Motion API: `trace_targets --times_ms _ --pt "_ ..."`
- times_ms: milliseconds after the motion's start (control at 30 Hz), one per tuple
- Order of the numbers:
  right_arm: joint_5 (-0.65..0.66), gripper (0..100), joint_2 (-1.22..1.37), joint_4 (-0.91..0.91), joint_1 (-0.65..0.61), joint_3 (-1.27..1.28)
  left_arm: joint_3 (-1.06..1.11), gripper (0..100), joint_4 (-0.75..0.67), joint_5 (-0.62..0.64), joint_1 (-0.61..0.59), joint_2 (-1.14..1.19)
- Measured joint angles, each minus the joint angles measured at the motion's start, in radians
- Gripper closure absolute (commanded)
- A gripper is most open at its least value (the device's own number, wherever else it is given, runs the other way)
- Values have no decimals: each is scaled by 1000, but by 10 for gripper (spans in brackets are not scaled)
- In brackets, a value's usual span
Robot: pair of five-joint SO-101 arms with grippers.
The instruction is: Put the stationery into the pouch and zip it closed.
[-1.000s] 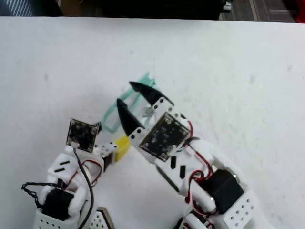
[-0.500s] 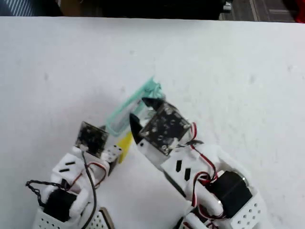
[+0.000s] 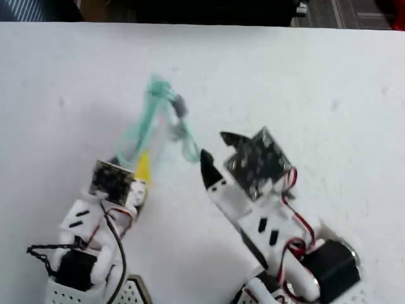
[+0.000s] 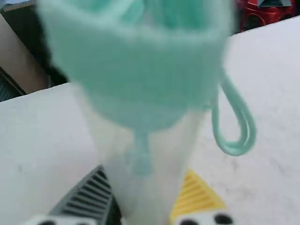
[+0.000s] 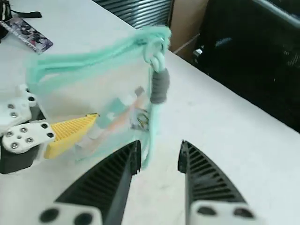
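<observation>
The mint-edged clear pouch (image 3: 147,123) hangs tilted above the table, and my left gripper (image 3: 136,166) is shut on its lower end, yellow finger (image 3: 143,166) showing. In the left wrist view the pouch (image 4: 140,93) sits between the black and yellow fingers of the left gripper (image 4: 143,174), and its loop strap (image 4: 234,133) dangles aside. Stationery (image 5: 123,111) shows through the pouch (image 5: 93,89), and a grey zipper pull (image 5: 159,86) hangs at its corner. My right gripper (image 3: 218,152) stands open just right of the pouch, apart from it; the right gripper (image 5: 159,157) holds nothing.
The white table (image 3: 316,82) stretches wide on all sides of the arms. A printed card (image 5: 26,30) lies far off on the table. Dark furniture stands beyond the far table edge (image 5: 225,108).
My left gripper has swung the pouch up and to the left. My right gripper, which was closing around the pouch, has pulled back to the right and stands open.
</observation>
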Motion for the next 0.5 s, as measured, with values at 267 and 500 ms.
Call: trace_targets --times_ms 267,500 --pt "-196 707 206 0 6 -130 157 977 -109 -245 89 0" --pt "-394 666 420 166 -115 -301 232 977 -216 -302 133 -3"
